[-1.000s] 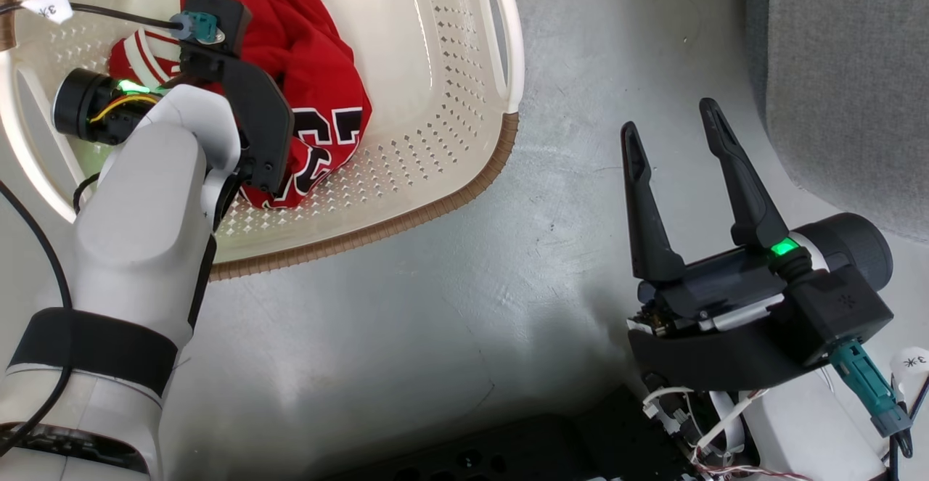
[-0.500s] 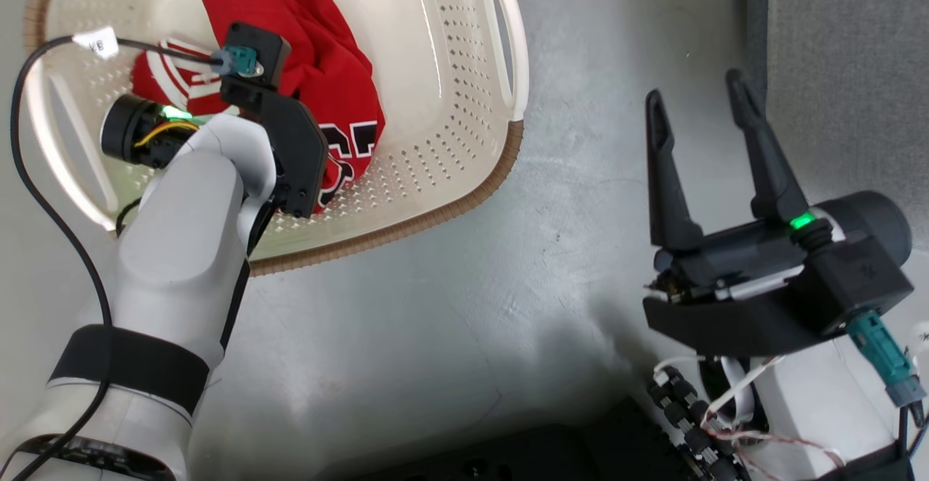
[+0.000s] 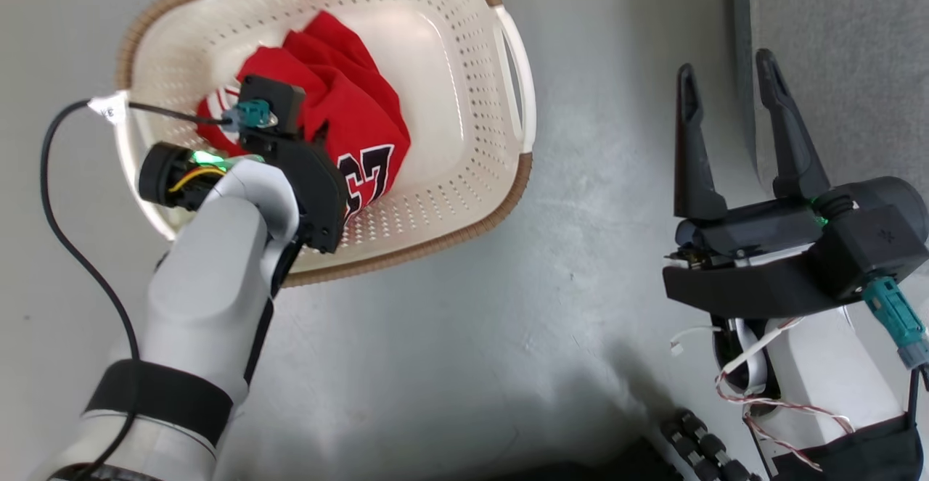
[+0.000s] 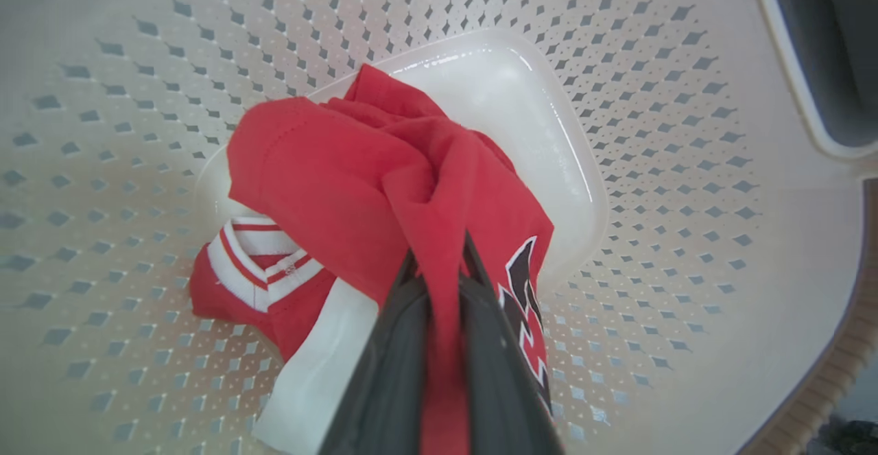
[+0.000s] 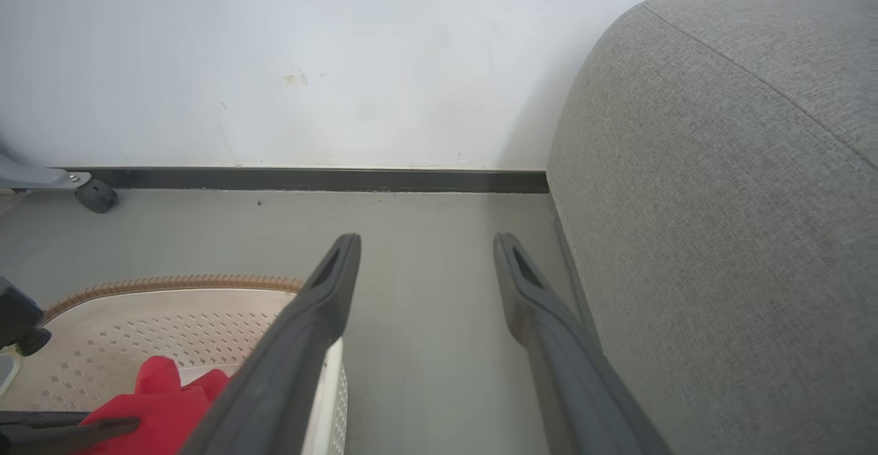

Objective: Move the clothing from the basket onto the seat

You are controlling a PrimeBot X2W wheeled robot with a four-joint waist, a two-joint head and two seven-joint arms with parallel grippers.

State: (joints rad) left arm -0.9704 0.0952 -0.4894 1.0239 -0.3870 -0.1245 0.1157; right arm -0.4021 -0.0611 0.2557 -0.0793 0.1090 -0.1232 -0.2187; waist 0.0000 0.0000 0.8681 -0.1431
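Our left claw (image 4: 439,256) is pinched nearly closed on a narrow fold of the red clothing (image 4: 329,167), and the cloth runs down between its two dark fingers. The fold rises in a ridge from a crumpled heap. A white-trimmed collar (image 4: 254,263) lies to one side of the heap and black numerals (image 4: 525,283) to the other, and the fold belongs to the same garment as the numerals, though we cannot tell whether the collar does too.

The heap sits on the bottom of the cream basket (image 3: 464,67), inside its perforated walls, so none of the clothing has left it yet. The basket stands on the grey floor (image 3: 472,358).

Our right claw (image 3: 726,64) hangs over that floor with its fingers spread wide and nothing between them. It is just beside the grey seat (image 3: 842,53), which lies well apart from the basket on our right.

We judge the grip to be the weak point. It holds only a thin fold, so the weight of the hanging cloth could pull the fold free on the way up.

The garment also looks crumpled. It could ride up and then fall on the floor between the basket and the seat.

A trailing hem could catch on the woven rim and tip or drag the light basket.
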